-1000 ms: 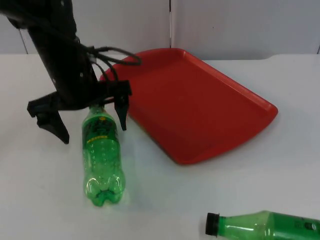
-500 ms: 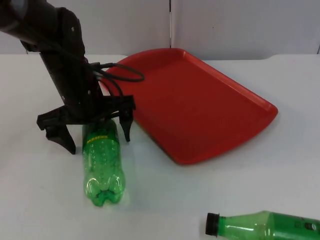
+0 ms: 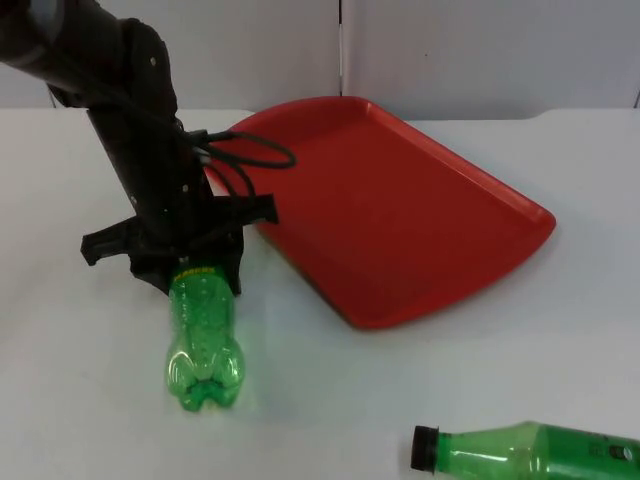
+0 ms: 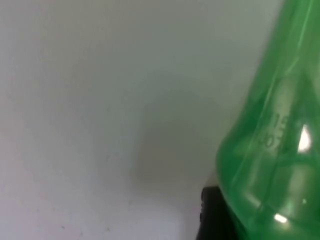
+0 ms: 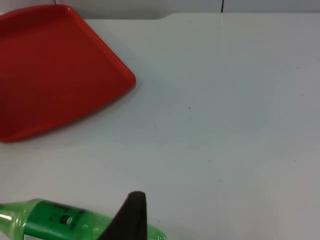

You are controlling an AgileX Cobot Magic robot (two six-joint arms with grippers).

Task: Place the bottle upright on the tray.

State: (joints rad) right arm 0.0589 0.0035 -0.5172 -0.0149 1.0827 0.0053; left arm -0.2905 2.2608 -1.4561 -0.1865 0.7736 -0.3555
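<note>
The left gripper point(image 3: 190, 262) is down over the neck end of the bottle point(image 3: 203, 335), which lies on its side on the table point(image 3: 90, 400) just left of the red tray point(image 3: 400, 210), base toward the near edge. The fingers appear drawn in around the bottle's upper part, but the gripper body hides the contact from above and the left wrist view gives only green plastic point(image 4: 280, 150) close beside one black fingertip point(image 4: 215, 215); I cannot tell whether the grip is firm. The step in hand looks like securing the bottle before lifting. To do it well, the fingers should close squarely across the round body, not on the tapering shoulder, where smooth plastic would tend to slip; then lift, swing the base downward, carry it right over the tray rim and set it on the flat floor away from the raised edge. The near left corner of the tray is close to the gripper, so the lift needs height before moving right. A second bottle point(image 3: 530, 452) lies on its side at the near right, well apart and not in the way. The right gripper point(image 5: 127, 220) waits above that bottle; whether it is open cannot be told.
</note>
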